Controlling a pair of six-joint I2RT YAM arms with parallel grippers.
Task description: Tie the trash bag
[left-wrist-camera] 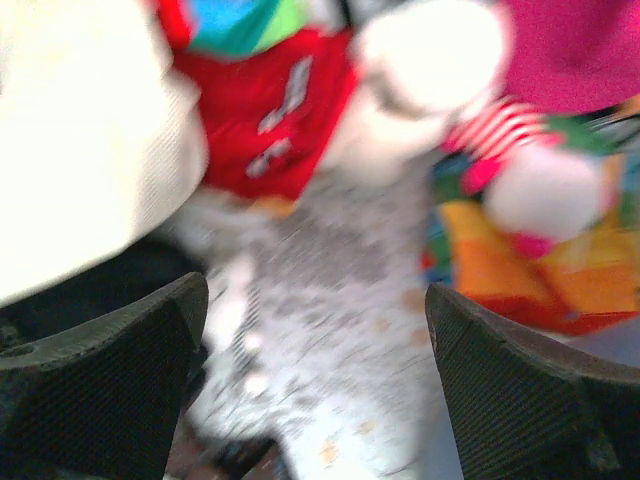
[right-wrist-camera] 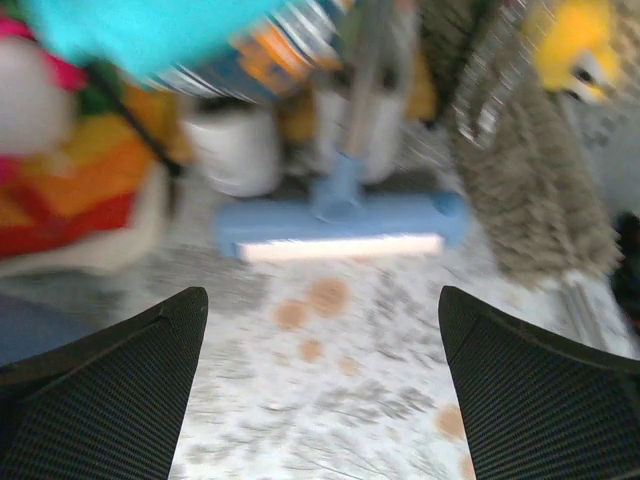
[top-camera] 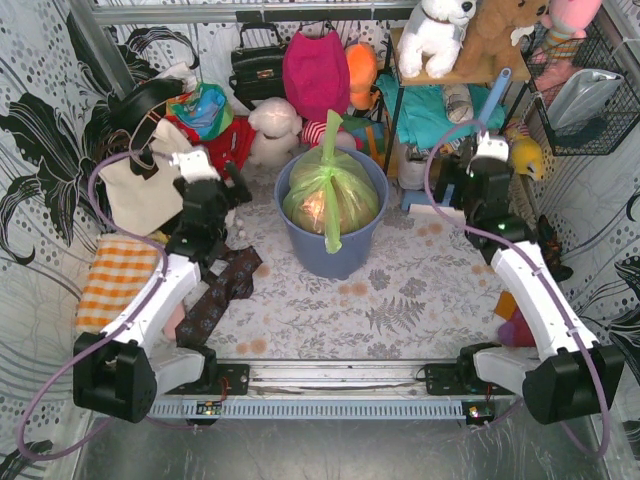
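On the patterned worktop (top-camera: pixel 400 300), the left tool (left-wrist-camera: pixel 315 290) is seen at about 9 o'clock of the bin (top-camera: pixel 330 258) and the right tool (right-wrist-camera: pixel 322 295) at about 2 o'clock, each well apart from it. Both are spread wide and released, with nothing between the fingers. At the centre, the trash bag (top-camera: pixel 332 200) is seated in the bin, its neck gathered into what looks like a knot (top-camera: pixel 331 178); one tail (top-camera: pixel 331 135) points to 12 o'clock, the other (top-camera: pixel 333 232) hangs over the rim toward 6. The tie is judged made or nearly so. If a further cinch is wanted, the tails are best taken close to the knot and drawn evenly toward 9 and 3, so the bin is not tipped. Beyond, a cream tote (top-camera: pixel 140 190) and plush toys (top-camera: pixel 275 130) are crowded.
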